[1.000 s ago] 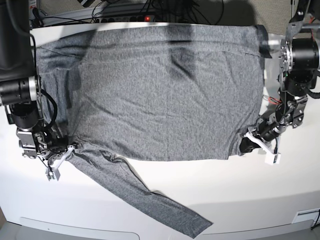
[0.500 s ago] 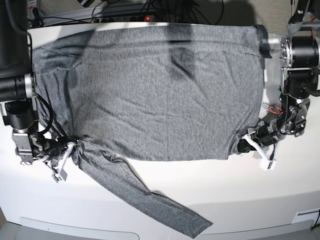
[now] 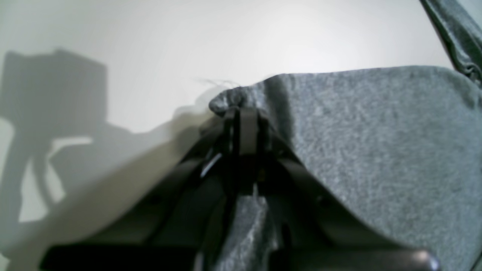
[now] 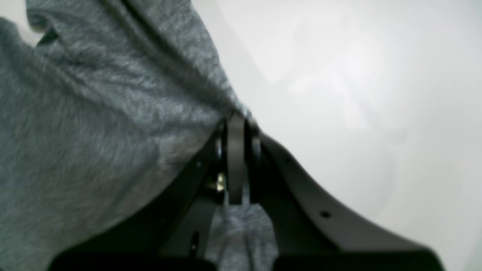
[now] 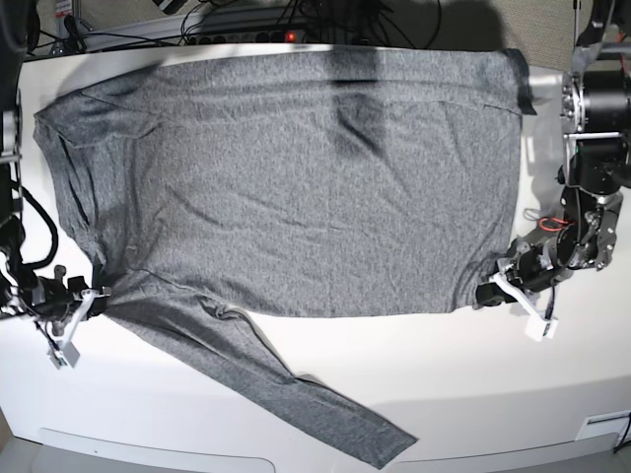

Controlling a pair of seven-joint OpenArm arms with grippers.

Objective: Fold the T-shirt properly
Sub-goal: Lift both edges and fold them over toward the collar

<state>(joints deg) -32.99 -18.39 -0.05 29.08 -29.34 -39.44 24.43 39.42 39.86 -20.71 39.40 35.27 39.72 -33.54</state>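
"What are you holding with your left end effector (image 3: 246,131)?"

"I'm pinching a corner of the grey T-shirt (image 5: 296,197), my tips closing fully on the cloth at its lower edge. A small fold is poking out just past them."

"And your right end effector (image 5: 97,304)?"

"It's closing fully too, gripping the fabric at the opposite lower corner, where the cloth is drawing out to a point."

"Where is the shirt lying?"

"It's spreading wide across the white worktop (image 5: 473,394), its body stretching between my two arms. One long sleeve (image 5: 306,404) is running out diagonally from beside my right grip, towards the near edge of the worktop."

"Is the body smooth?"

"Mostly. A folded band is crossing the far end, creases are showing on it, and the cloth is bunching near both my grips."
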